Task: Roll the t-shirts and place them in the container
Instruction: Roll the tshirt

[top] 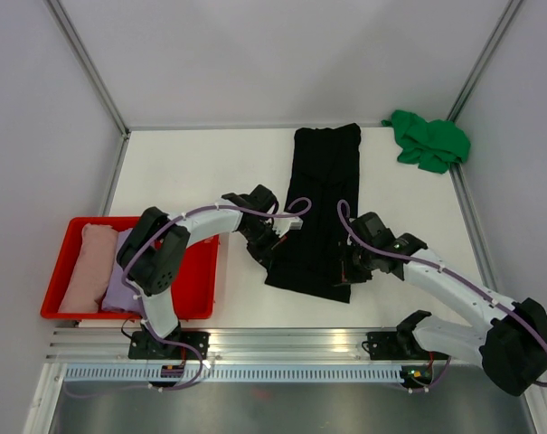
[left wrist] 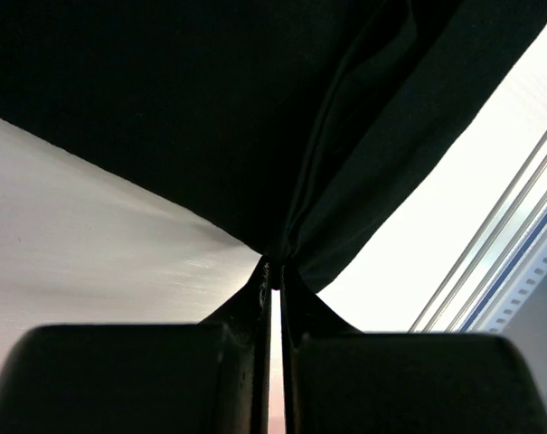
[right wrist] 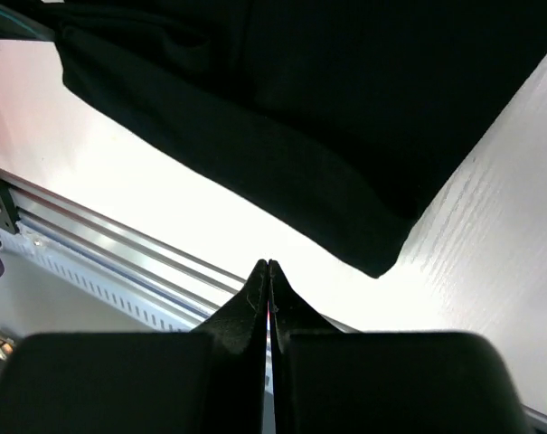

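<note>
An aluminium rail (top: 291, 342) runs along the near edge of the surface (top: 201, 172), and the two arm bases are bolted to it side by side. The surface is flat, white and matte. It is closed in by plain pale walls (top: 282, 54) on three sides, with slim metal posts (top: 88, 63) rising from the two far corners.

At the near left sits one red tray (top: 201, 280). It holds two of the tees lying side by side lengthwise: the pink t-shirt (top: 85, 267) on the left and the lavender t-shirt (top: 119, 280) touching it on the right. Both look rolled into logs, though from above that is hard to confirm.

Just beyond the rail, both arms reach in to the near end of the black t-shirt (top: 323, 199). The left hand (left wrist: 271, 271) has its fingers pressed together on the near left edge of the cloth, which bunches into a fold where it is pinched. The right hand (right wrist: 268, 265) is also pressed shut, but on nothing: its tips sit just short of the shirt's near right corner, apart from it.

The black tee lies as a long narrow strip down the middle of the surface, from near the rail almost to the far wall. In the far right corner the green t-shirt (top: 429, 140) lies crumpled in a heap, well apart from the rest.

Counted: two arms, two hands, four t-shirts, one tray.
</note>
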